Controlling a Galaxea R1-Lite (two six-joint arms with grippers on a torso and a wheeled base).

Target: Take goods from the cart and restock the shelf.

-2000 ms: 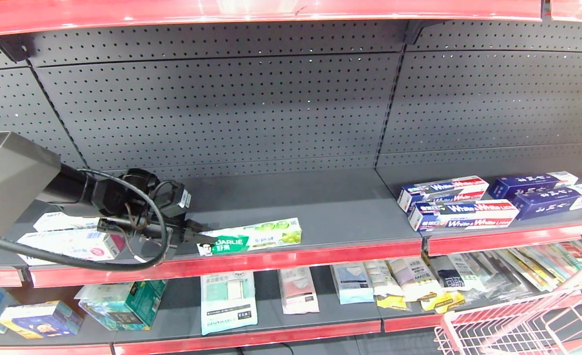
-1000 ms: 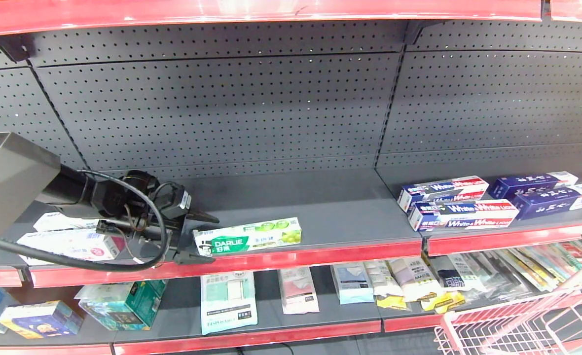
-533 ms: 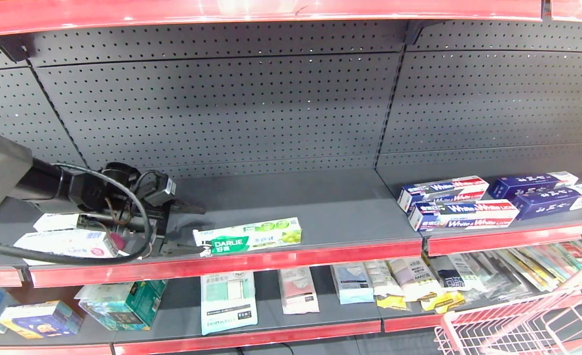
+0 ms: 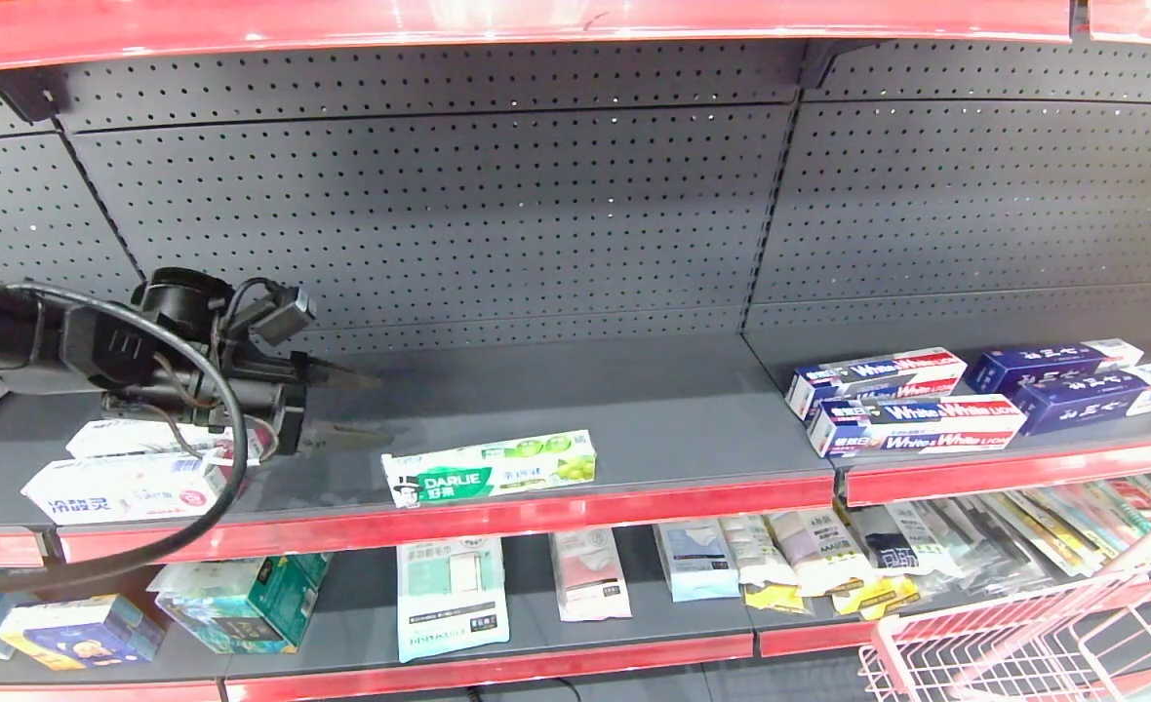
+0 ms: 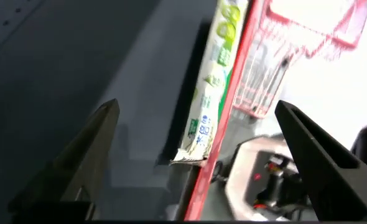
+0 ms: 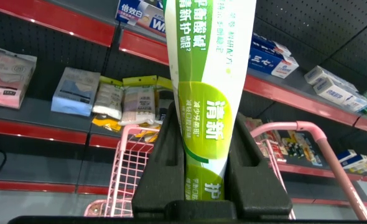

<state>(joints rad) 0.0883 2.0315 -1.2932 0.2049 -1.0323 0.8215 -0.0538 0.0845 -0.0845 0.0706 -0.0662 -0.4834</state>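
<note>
Pink cart [image 6: 289, 127] in front of the shelf [image 4: 634, 505] | right gripper [image 6: 205, 118], also in front of the shelf, clamped on a green-and-white toothpaste box [image 6: 205, 50] | another green toothpaste box [image 4: 491, 468] lying flat at the shelf's front edge | left gripper [image 4: 361, 408] over the shelf deck, farther back, fingers spread apart.

green-white toothpaste box [image 4: 490, 467] | red shelf edge [image 4: 634, 505] | grey perforated backboard [image 4: 439, 214] | pink cart [image 4: 1024, 604]
</note>
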